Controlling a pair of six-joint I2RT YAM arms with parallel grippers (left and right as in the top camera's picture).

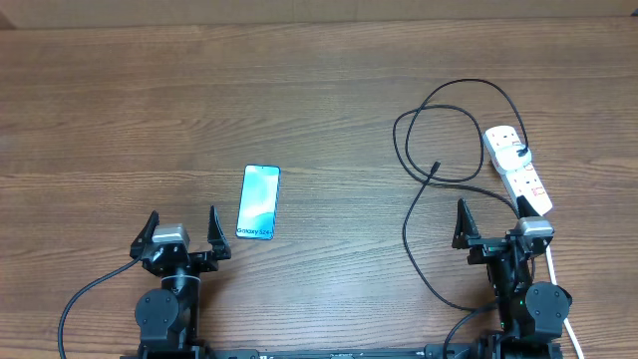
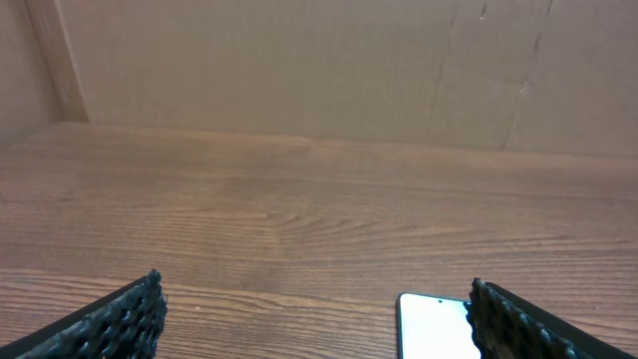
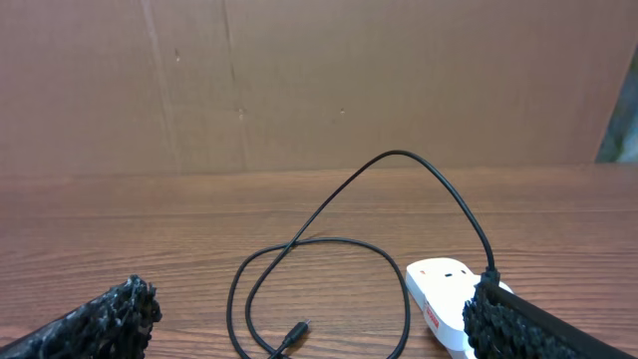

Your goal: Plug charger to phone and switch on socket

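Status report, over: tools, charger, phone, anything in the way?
Left tool open, right tool open, both empty. Charger tip loose on table, not in phone. Socket beside right tool. Nothing blocking.

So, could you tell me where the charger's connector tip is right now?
In the overhead view the tip lies right of centre, just left of the socket and ahead of the right end effector.

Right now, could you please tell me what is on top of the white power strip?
A white plug sits in the power strip near its far end, its cable leading away. The strip's near end is partly covered by the right gripper, but most of it can be seen.
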